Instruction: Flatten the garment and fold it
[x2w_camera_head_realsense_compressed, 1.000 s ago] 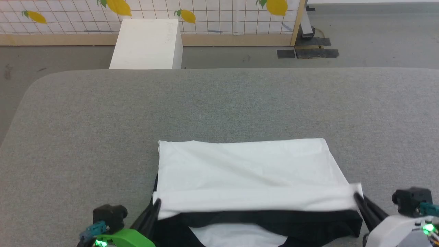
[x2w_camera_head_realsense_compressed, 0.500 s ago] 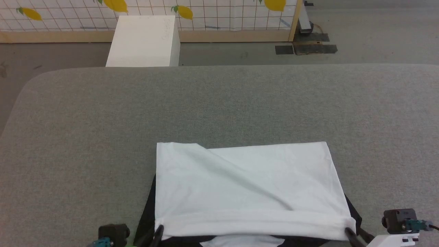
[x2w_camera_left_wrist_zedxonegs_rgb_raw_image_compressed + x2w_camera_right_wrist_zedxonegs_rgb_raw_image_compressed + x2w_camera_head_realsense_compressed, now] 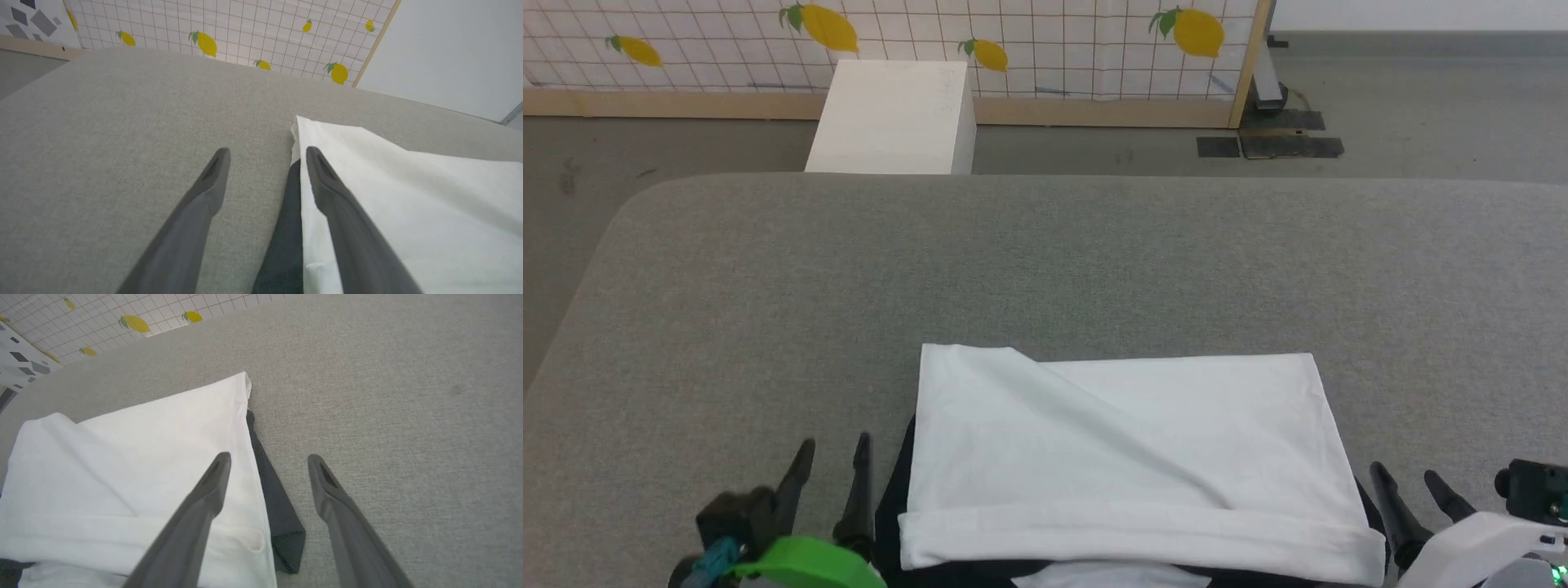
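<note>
The garment (image 3: 1127,457) lies folded into a white rectangle on the grey table (image 3: 1045,261), near the front edge, with black sleeve fabric peeking out along its sides and underneath. My left gripper (image 3: 836,459) stands open just left of the garment's near left corner, holding nothing. In the left wrist view the garment (image 3: 408,204) lies to the right of my open left gripper (image 3: 267,157), one finger over its edge. My right gripper (image 3: 1406,482) is open beside the near right corner. In the right wrist view my right gripper (image 3: 269,461) straddles the garment (image 3: 143,465) edge and a black sleeve (image 3: 278,514).
A white box (image 3: 894,118) stands on the floor beyond the table's far edge. Behind it runs a lemon-patterned grid screen (image 3: 1013,41) with a wooden frame. Bare grey tabletop spreads on the far side, left and right of the garment.
Both grippers have opened and let go of the white hem, which now lies on the garment's near edge. They have drawn outward to either side. The camera has shifted slightly.
</note>
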### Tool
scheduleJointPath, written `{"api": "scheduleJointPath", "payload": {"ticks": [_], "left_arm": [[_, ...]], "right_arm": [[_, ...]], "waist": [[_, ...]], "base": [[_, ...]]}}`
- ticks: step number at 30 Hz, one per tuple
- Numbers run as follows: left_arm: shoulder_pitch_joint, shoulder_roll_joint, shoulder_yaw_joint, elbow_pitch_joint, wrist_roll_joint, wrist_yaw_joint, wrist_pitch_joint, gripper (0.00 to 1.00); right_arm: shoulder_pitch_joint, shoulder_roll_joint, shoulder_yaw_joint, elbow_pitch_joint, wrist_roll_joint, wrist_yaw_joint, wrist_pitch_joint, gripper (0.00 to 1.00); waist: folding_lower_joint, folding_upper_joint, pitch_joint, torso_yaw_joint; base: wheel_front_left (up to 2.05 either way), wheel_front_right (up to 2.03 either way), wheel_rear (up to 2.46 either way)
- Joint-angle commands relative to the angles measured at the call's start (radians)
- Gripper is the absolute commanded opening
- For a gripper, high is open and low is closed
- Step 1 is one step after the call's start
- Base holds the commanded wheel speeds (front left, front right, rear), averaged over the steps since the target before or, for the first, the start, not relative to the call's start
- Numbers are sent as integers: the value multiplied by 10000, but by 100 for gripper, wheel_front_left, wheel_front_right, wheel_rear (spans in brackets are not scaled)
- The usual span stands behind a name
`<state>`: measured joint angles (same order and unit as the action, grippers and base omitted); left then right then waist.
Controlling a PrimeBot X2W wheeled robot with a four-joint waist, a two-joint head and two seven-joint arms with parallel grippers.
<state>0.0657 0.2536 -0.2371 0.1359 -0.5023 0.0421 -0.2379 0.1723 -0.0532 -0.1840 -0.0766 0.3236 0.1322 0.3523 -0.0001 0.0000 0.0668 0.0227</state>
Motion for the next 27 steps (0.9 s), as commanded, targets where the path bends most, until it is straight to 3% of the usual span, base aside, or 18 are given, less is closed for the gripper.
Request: {"api": "scheduleJointPath", "payload": {"ticks": [1,4,8,15,16,17,18,23,27], "left_arm": [[-393,-72,37,102,309,34,-116,100],[-907,-241,133,347,748,105,-212,100],[-1518,-602,480,449,1287,58,-234,100],[-1675,-912,873,526,1748,-184,-237,100],[-1661,-956,936,538,1819,-242,-237,100],[-1643,-989,977,542,1858,-278,-237,100],[-1618,-1028,1026,549,1905,-316,-237,100],[-1527,-1169,1231,600,2075,-472,-238,100],[-1436,-1299,1429,687,2077,-588,-238,100]], "right_arm": [[-284,20,-80,279,-63,-15,-60,100],[-764,25,-173,1203,85,-15,89,100],[-1410,27,-29,2599,139,-15,1082,100],[-1660,28,348,3496,266,-15,2559,100],[-1639,28,478,3511,367,-15,2753,71],[-1634,29,519,3485,433,-15,2805,30],[-1635,29,531,3413,449,-15,2770,4],[-1652,29,-41,3086,65,-15,2404,0],[-1509,29,-1288,2764,-702,-15,2094,0]], "waist": [[1,0,-85,92],[1,0,-126,171],[1,0,-172,247],[1,0,-177,267],[1,0,-166,263],[1,0,-157,259],[1,0,-146,252],[1,0,-90,238],[1,0,-80,237]], "base": [[0,0,0],[0,0,0],[0,0,0],[0,0,0],[0,0,0],[0,0,0],[0,0,0],[0,0,0],[0,0,0]]}}
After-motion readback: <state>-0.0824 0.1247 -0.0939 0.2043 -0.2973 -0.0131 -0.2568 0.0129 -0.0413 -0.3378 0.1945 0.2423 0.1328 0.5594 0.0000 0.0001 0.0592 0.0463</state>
